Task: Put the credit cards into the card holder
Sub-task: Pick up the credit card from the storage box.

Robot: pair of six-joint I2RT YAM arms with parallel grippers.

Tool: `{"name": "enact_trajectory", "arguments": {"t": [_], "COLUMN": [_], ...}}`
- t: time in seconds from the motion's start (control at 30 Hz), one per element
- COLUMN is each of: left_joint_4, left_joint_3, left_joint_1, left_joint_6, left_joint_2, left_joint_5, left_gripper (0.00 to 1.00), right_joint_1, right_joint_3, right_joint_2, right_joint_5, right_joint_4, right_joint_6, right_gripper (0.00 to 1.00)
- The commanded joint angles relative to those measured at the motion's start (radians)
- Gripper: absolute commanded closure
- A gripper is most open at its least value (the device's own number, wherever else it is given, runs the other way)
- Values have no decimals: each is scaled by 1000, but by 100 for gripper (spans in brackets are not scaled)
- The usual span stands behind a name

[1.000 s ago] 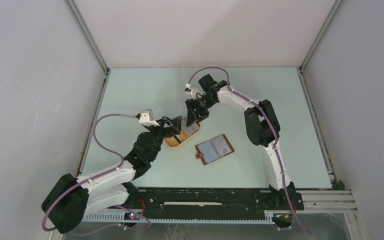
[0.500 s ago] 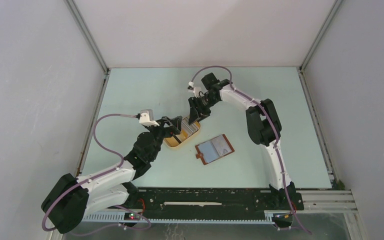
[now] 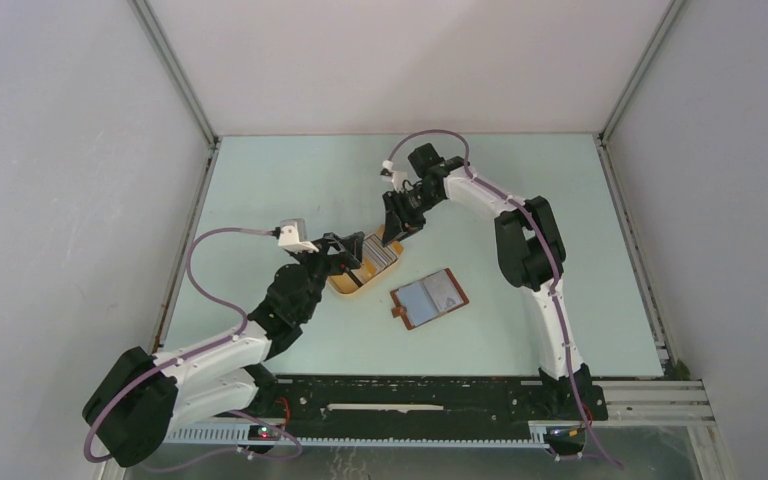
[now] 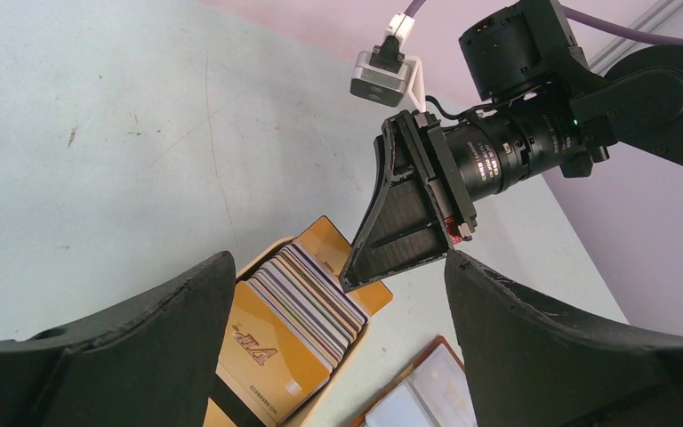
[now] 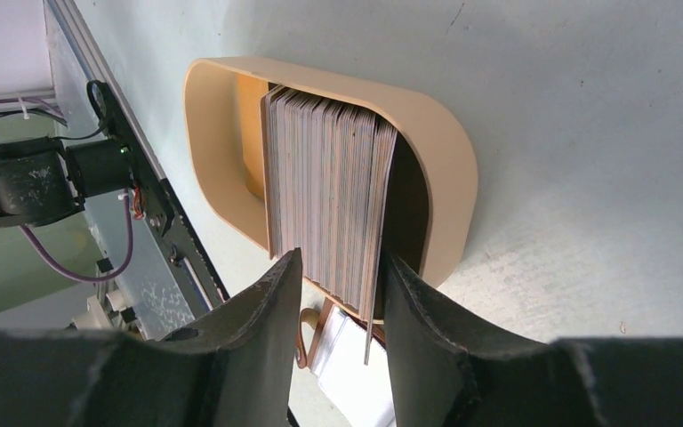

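Right gripper (image 5: 338, 267) has eased toward the far edge, fingers narrowing astride the credit cards (image 5: 329, 178) (pinch unconfirmed) upright in the tray (image 5: 445, 169) left of bench centre; left gripper (image 4: 336, 267) gapes wide; cards look stiff, slick, so pinch top edges.

A lab test cell: white panel walls (image 3: 410, 60), aluminium framing (image 3: 175, 70).

Credit cards (image 5: 329, 196) stacked on edge in tan oval tray (image 5: 445, 151), reddish-brown card holder (image 3: 428, 298) lying open on surface (image 3: 560, 250) just beside
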Motion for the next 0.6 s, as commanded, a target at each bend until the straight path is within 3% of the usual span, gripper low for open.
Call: {"name": "enact_trajectory", "arguments": {"t": [0.0,0.43,0.57], "left_joint_4": [38,39,38], "left_joint_3": [-20,-21,-20], "left_joint_1": [6,5,5], "left_joint_6": [-3,-2,-3], "left_joint_2": [-16,-17,-18], "left_joint_5": [0,1,1], "left_gripper": [8,8,8], "right_joint_1": [-7,-12,-11], "right_joint_3": [38,37,37], "right_joint_2": [-12,-7,-5], "right_joint_5": [-29,-23,-1], "right_joint_4": [-17,-19,-20], "right_joint_6": [12,12,5], "right_gripper": [54,58,64]}}
